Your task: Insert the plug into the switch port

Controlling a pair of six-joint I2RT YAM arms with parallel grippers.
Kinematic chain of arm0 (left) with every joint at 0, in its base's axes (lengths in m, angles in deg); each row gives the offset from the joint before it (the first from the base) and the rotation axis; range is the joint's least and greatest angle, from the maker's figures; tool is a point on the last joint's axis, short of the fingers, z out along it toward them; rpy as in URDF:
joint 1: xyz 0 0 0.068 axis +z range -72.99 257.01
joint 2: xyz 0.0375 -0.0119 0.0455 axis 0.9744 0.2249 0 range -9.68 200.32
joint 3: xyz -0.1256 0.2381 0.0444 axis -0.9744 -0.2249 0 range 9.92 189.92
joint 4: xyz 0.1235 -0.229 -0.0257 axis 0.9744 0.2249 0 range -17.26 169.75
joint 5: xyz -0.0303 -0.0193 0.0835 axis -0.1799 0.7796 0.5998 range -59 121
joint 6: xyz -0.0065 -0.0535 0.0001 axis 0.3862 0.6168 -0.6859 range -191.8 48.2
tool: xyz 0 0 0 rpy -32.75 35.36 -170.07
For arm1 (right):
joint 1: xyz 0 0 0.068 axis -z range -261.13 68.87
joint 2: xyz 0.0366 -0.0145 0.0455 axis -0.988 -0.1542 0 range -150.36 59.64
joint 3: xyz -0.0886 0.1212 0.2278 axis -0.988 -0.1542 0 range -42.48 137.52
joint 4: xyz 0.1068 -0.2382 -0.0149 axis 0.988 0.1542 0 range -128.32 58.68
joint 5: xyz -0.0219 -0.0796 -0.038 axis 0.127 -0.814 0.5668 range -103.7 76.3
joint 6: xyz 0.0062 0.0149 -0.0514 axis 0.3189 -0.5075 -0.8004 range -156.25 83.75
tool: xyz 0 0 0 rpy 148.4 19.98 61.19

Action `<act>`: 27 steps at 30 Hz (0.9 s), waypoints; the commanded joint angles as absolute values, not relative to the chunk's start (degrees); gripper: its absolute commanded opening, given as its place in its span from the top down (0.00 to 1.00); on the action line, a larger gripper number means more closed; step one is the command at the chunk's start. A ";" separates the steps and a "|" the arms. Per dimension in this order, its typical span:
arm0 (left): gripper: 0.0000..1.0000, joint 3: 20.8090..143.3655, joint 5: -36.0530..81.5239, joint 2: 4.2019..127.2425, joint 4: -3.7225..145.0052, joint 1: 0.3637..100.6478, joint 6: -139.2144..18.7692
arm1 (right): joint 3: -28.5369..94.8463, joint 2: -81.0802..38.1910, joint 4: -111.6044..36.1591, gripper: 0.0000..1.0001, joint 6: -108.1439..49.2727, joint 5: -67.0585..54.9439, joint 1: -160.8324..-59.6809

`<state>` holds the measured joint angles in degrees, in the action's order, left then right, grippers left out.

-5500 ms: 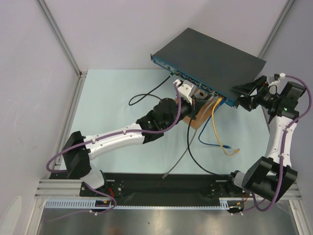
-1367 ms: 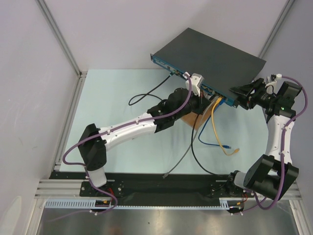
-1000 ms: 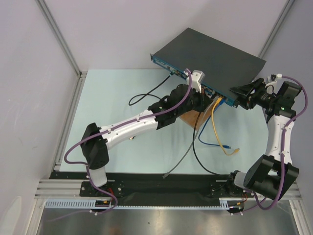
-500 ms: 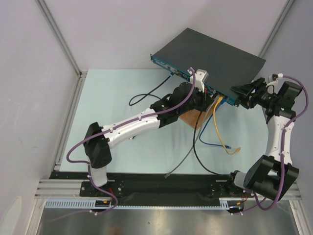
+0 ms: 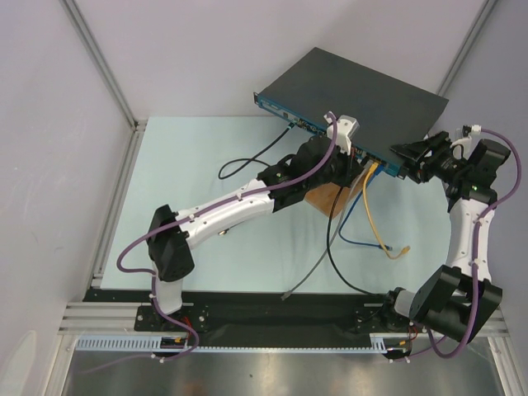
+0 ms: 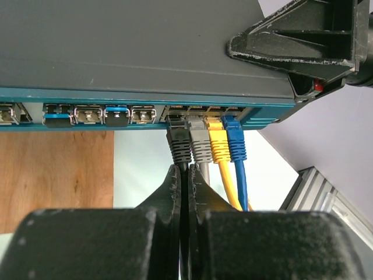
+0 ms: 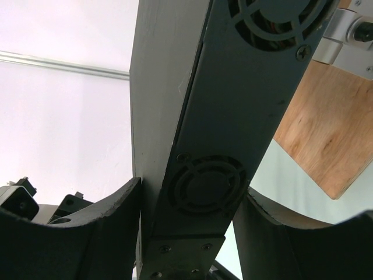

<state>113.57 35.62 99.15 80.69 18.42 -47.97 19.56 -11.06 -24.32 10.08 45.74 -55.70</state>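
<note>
Left gripper (image 6: 183,185) is clenched on the black cable (image 6: 182,167) just below the dark plug (image 6: 179,143). The plug is seated in a front port of the switch (image 6: 145,52), beside a grey plug (image 6: 200,144). Right gripper (image 7: 191,195) clamps the switch's end. The switch sits far right, above the wooden board (image 5: 323,198).

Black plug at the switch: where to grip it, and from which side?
On the black cable just behind the boot of the black plug, coming straight from in front of the switch. The grey plug sits tight beside it, leaving finger room only there, where the left gripper pinches.
</note>
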 commanded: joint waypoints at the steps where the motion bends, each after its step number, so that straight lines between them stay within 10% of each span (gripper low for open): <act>1: 1.00 117.76 40.32 104.84 60.79 20.49 -50.27 | 17.72 -9.71 -22.76 1.00 2.95 49.50 -62.50; 27: 0.77 105.90 36.53 97.63 65.45 20.32 -50.36 | 23.26 -13.05 -16.61 1.00 -2.06 52.04 -58.72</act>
<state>106.91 34.18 97.47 72.89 19.01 -49.98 22.10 -12.33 -18.40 6.14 47.36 -55.50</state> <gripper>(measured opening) 0.222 0.610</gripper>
